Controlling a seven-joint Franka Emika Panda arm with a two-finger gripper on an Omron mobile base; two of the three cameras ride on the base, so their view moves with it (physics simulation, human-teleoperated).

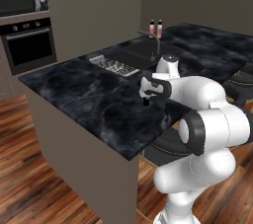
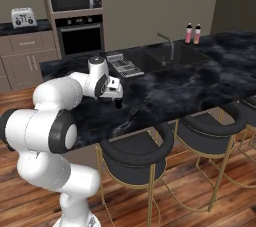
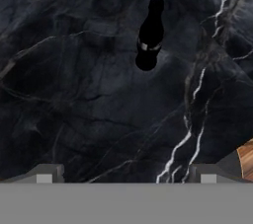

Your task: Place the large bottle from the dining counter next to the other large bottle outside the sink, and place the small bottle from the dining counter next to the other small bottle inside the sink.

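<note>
Pincer (image 3: 126,178) spread wide, empty, hanging above counter (image 3: 74,94) for top-down pick. Small bottle (image 3: 149,35) stands upper centre of hand view (black on black marble), apart from fingertips.

Behind the faucet (image 1: 154,40), sink (image 1: 133,53) interior too dark to tell; stool (image 2: 247,106) cut off by frame edge.

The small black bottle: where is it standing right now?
The small black bottle stands on the dining counter, near its stool-side edge, just beyond the open gripper.
</note>
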